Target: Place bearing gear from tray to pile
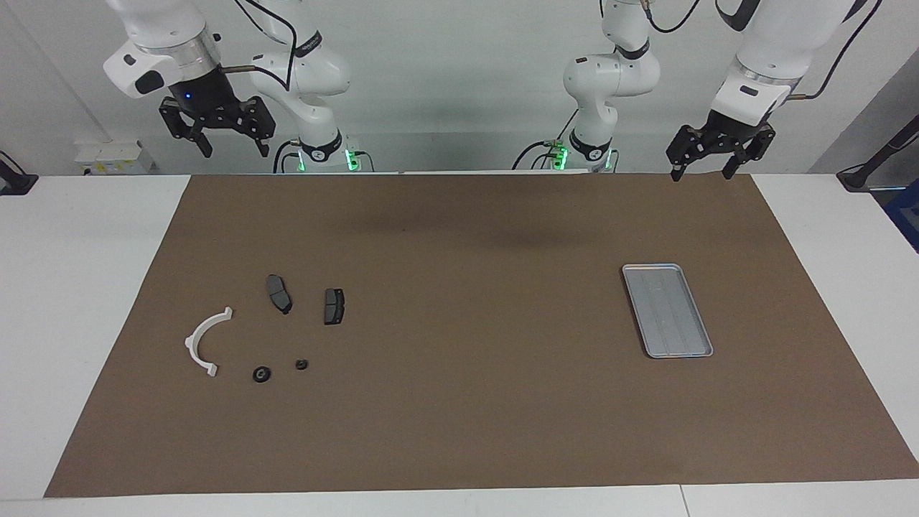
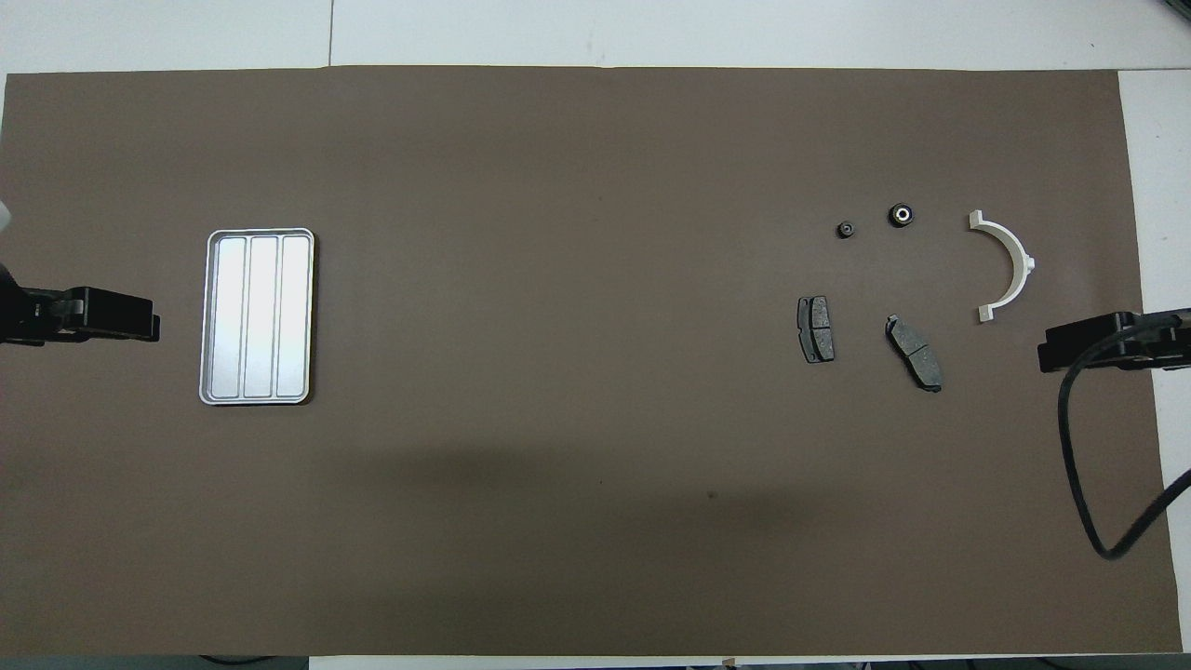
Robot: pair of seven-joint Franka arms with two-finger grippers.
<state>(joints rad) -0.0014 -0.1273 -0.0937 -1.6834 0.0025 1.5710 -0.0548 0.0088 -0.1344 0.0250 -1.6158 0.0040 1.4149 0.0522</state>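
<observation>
The silver-grey tray (image 1: 700,350) (image 2: 212,316) lies toward the left arm's end of the table, and nothing lies in it. The pile is toward the right arm's end: a white semicircular bracket (image 1: 203,340) (image 2: 1012,268) and two dark grey flat pads (image 1: 278,293) (image 1: 334,306) (image 2: 816,328) (image 2: 915,352). Two small black round parts (image 1: 262,374) (image 1: 302,365) (image 2: 901,215) (image 2: 846,229) lie on the mat beside the bracket, farther from the robots than the pads. My left gripper (image 1: 702,171) (image 2: 112,316) is open, empty and raised. My right gripper (image 1: 233,147) (image 2: 1084,342) is open, empty and raised.
A brown mat (image 1: 459,287) covers most of the white table. A black cable (image 2: 1084,465) hangs from the right arm over the mat's edge. Both arms wait high near their bases.
</observation>
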